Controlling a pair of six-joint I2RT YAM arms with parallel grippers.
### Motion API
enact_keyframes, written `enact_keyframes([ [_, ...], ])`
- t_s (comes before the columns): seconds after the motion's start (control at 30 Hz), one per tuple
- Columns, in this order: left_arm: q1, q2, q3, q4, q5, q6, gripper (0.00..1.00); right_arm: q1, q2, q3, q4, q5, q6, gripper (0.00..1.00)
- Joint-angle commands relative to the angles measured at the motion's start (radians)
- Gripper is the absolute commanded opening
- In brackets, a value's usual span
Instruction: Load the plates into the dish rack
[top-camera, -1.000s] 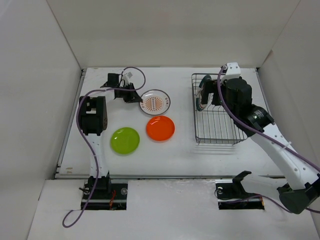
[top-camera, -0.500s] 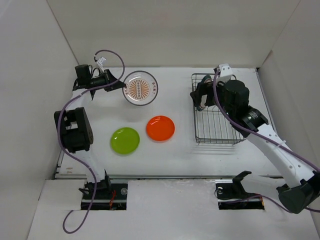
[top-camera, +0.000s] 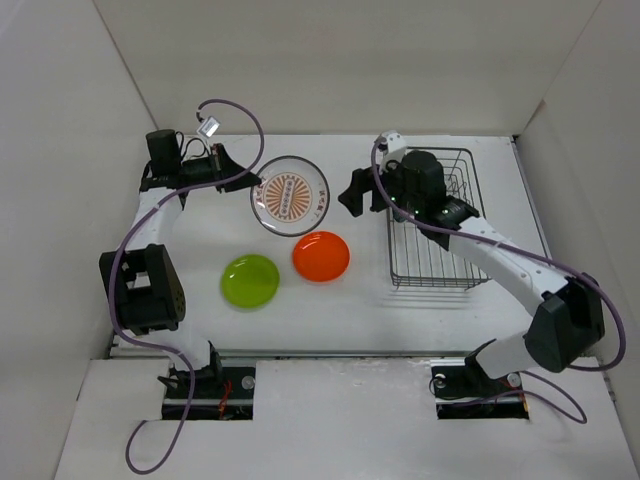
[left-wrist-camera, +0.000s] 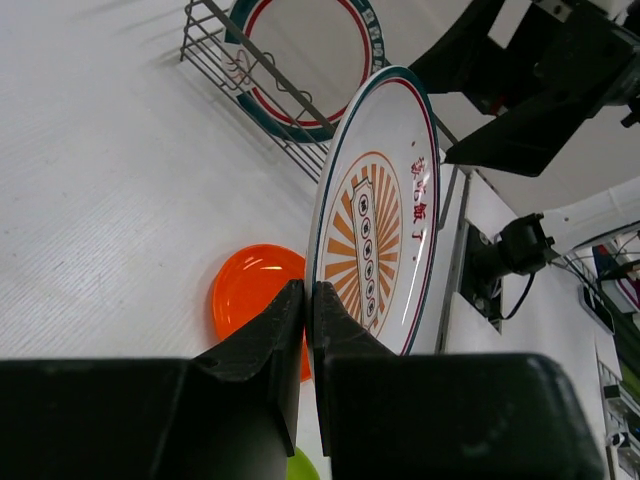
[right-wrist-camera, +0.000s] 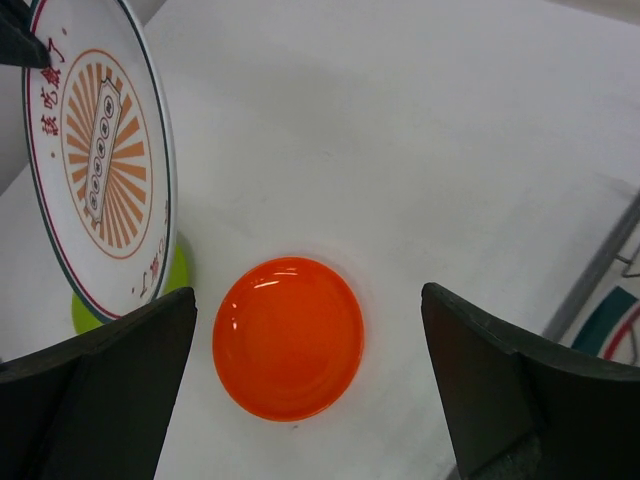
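Observation:
My left gripper (top-camera: 244, 181) (left-wrist-camera: 310, 302) is shut on the rim of the white sunburst plate (top-camera: 290, 194) (left-wrist-camera: 376, 226), holding it tilted on edge above the table's back left. My right gripper (top-camera: 358, 192) (right-wrist-camera: 308, 300) hangs open just right of that plate and left of the black wire dish rack (top-camera: 432, 232) (left-wrist-camera: 258, 88), with nothing between its fingers. Straight below it lies the orange plate (top-camera: 321, 256) (right-wrist-camera: 290, 336). The lime green plate (top-camera: 250, 281) lies flat at front left. A white plate with a dark green rim (left-wrist-camera: 312, 52) stands in the rack.
White walls enclose the table on the left, back and right. My right arm reaches across the rack's left side, and its purple cable (top-camera: 600, 300) loops at the right. The left arm's cable (top-camera: 228, 110) arcs above the held plate.
My left gripper has lifted the sunburst plate off the table and tilted it up. My right gripper has come out of the rack and moved left toward that plate.

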Motion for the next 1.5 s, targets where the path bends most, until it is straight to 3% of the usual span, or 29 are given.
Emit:
enact_keyframes([
  [0.0, -0.006, -0.058, 0.011, -0.029, 0.094, 0.062, 0.00, 0.034, 0.025, 0.062, 0.138, -0.112, 0.028, 0.98],
  [0.37, -0.016, -0.058, 0.020, -0.038, 0.065, 0.062, 0.00, 0.034, 0.015, 0.072, 0.171, -0.157, 0.061, 0.96],
  [0.73, -0.025, -0.057, 0.020, -0.038, 0.123, 0.062, 0.00, 0.077, 0.188, 0.187, 0.180, -0.274, 0.090, 0.94],
  [0.87, -0.025, -0.057, 0.020, -0.038, 0.123, 0.071, 0.00, 0.086, 0.248, 0.209, 0.226, -0.363, 0.133, 0.74],
  [0.93, -0.025, -0.057, 0.020, -0.038, 0.123, 0.071, 0.00, 0.086, 0.258, 0.220, 0.226, -0.372, 0.133, 0.35],
  [1.0, -0.025, -0.057, 0.020, -0.038, 0.109, 0.071, 0.00, 0.086, 0.258, 0.211, 0.226, -0.363, 0.143, 0.06],
  [1.13, -0.025, -0.057, 0.020, -0.038, 0.027, 0.071, 0.00, 0.086, 0.200, 0.189, 0.226, -0.337, 0.143, 0.00],
  [1.17, -0.025, -0.057, 0.020, -0.038, 0.011, 0.060, 0.06, 0.086, 0.183, 0.172, 0.226, -0.327, 0.143, 0.00],
  [1.2, -0.025, -0.057, 0.020, -0.038, 0.011, 0.060, 0.42, 0.071, 0.164, 0.155, 0.215, -0.311, 0.143, 0.00],
  [1.23, -0.025, -0.048, 0.020, -0.038, -0.003, 0.060, 0.67, 0.060, 0.121, 0.155, 0.196, -0.297, 0.143, 0.00],
  [1.27, -0.025, -0.047, 0.020, -0.049, -0.012, 0.060, 0.99, 0.034, 0.098, 0.155, 0.173, -0.253, 0.129, 0.00],
  [1.33, -0.025, -0.047, 0.020, -0.049, -0.024, 0.077, 1.00, 0.006, 0.026, 0.164, 0.068, -0.177, 0.080, 0.00],
  [1.47, -0.025, -0.060, 0.001, -0.072, -0.102, 0.100, 1.00, -0.054, -0.060, 0.253, -0.157, 0.132, 0.006, 0.00],
])
